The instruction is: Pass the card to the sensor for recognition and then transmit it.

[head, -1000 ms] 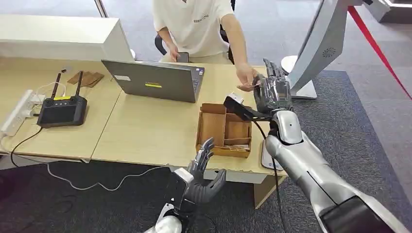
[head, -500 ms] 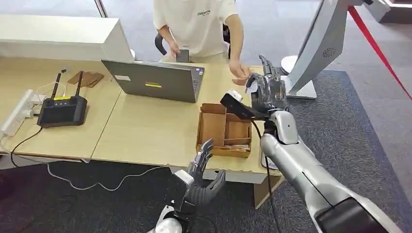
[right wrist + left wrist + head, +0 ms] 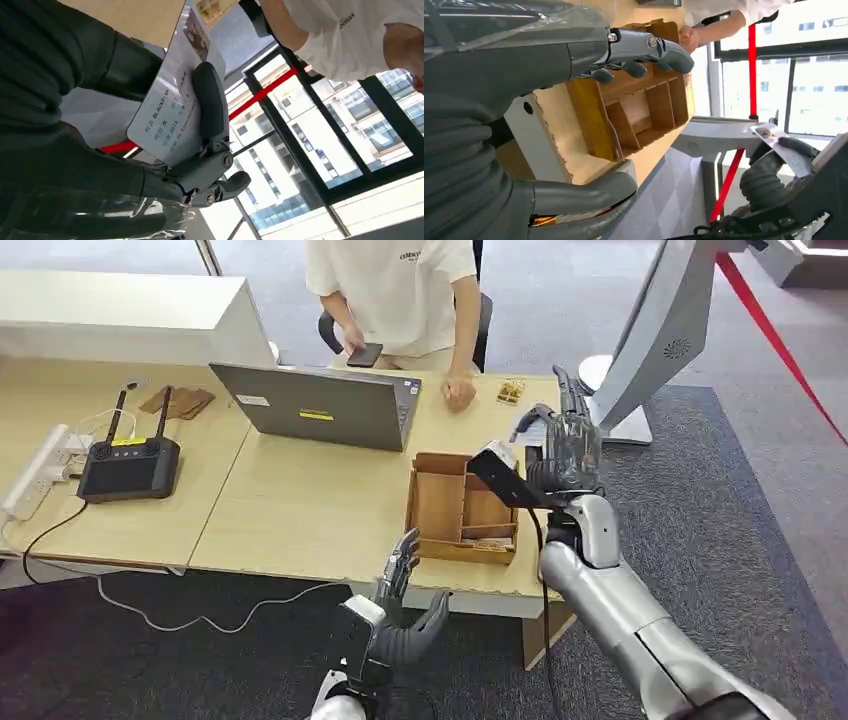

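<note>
Head view: light wood table point(image 3: 300, 510) on grey carpet, with a laptop point(image 3: 320, 405) at upper centre, a wooden divider box point(image 3: 462, 508) mid-frame and a person point(image 3: 400, 290) seated at the top. Right hand point(image 3: 565, 445) is raised upright at centre right, pinching the card point(image 3: 532, 425).

Left wrist view: left hand point(image 3: 574, 100) has its fingers point(image 3: 664, 47) spread, nothing in them.

Right wrist view: the card's print reads "BLACKPINK" and "2016", with thumb and fingers point(image 3: 212, 107) clamped on it.
</note>
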Motion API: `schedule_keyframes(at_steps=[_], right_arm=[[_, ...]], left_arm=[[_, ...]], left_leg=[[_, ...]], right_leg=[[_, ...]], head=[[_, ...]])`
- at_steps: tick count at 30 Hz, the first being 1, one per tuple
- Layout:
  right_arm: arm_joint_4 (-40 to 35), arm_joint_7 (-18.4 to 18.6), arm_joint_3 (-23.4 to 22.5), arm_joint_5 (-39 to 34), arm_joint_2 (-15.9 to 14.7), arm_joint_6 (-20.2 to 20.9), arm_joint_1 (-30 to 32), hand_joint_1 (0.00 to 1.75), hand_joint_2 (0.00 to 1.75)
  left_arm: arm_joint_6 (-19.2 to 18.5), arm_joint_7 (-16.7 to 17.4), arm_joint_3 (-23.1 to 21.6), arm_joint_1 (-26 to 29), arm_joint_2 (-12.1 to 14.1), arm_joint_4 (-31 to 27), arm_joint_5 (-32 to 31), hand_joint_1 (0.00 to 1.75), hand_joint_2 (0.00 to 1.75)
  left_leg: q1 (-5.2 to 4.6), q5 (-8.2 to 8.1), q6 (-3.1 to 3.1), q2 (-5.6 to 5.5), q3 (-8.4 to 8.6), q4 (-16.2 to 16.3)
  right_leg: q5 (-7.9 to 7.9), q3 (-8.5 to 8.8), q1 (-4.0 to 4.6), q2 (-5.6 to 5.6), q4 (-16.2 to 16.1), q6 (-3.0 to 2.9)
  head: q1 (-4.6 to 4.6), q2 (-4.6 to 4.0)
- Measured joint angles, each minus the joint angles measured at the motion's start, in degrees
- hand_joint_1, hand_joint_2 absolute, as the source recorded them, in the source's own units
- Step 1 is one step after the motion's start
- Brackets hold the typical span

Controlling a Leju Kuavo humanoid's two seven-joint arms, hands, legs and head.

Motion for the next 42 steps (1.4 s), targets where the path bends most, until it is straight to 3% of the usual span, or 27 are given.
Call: schedule_keyframes(at_steps=[4,11,18,33,42], right_arm=[[-4.14,3.72,-3.10,2.65,-3.26,0.00,4.43,1.75,1.75],[-7.15,2.04,-10.82,1.12,-8.96,0.00,10.86,1.75,1.75],[-7.13,2.87,-14.27,0.49,-11.48,0.04,12.22,1.75,1.75],[-2.32,1.27,-13.99,1.90,-11.33,1.35,12.06,1.75,1.75],[4.58,1.62,-11.83,3.26,-8.48,4.28,11.60,1.75,1.75]], left_arm=[[0.85,-0.09,0.15,0.63,0.55,-0.52,0.07,0.00,1.75],[0.72,-0.09,0.42,1.03,0.81,-0.70,0.07,0.00,1.75],[0.72,-0.57,0.44,1.04,0.81,-0.70,0.35,0.00,1.75],[1.71,-0.79,0.48,1.05,0.81,-0.70,1.07,0.00,1.75],[1.16,0.37,0.92,1.39,0.77,-1.12,-0.98,0.00,1.75]], left_leg=[[0.00,-0.01,0.01,-0.02,0.02,0.02],[-0.04,-0.04,0.05,-0.03,-0.01,0.02],[-0.03,-0.04,0.04,-0.03,-0.01,0.01],[-0.03,-0.04,0.04,-0.03,-0.05,0.01],[-0.03,-0.04,0.04,-0.04,-0.05,0.00]], right_leg=[[0.00,0.03,0.00,-0.01,-0.02,0.00],[0.01,0.03,-0.06,0.00,-0.03,0.03],[0.01,0.02,-0.05,0.00,0.00,0.02],[0.00,0.03,-0.04,-0.02,0.01,0.02],[-0.01,0.03,-0.03,-0.03,0.02,0.02]], head=[[0.00,0.00],[-0.02,0.00],[0.00,0.00],[0.00,0.00],[-0.02,0.00]])
